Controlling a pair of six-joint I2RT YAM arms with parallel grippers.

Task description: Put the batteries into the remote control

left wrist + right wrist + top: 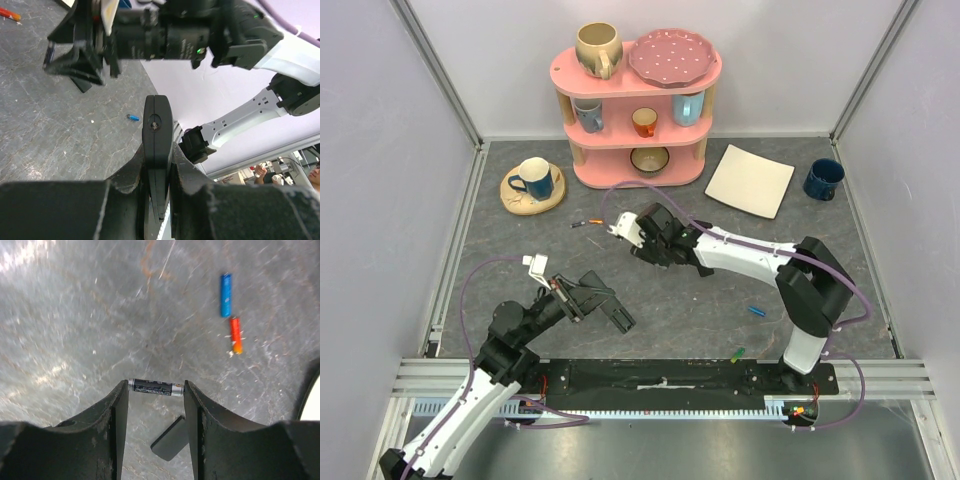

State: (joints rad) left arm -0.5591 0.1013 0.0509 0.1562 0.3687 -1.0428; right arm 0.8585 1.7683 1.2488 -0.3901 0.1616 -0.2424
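The left pincer [159,167] is clenched on the remote [157,127], holding it edge-up at the near left of the surface [45,130]. The right pincer [155,393] grasps a dark battery [156,388] end to end between its tips near the middle, with a small black piece [170,441] lying below. A blue battery [226,295] and an orange battery [236,335] lie just beside each other nearby, and a green battery [737,353] lies near the right arm's base.
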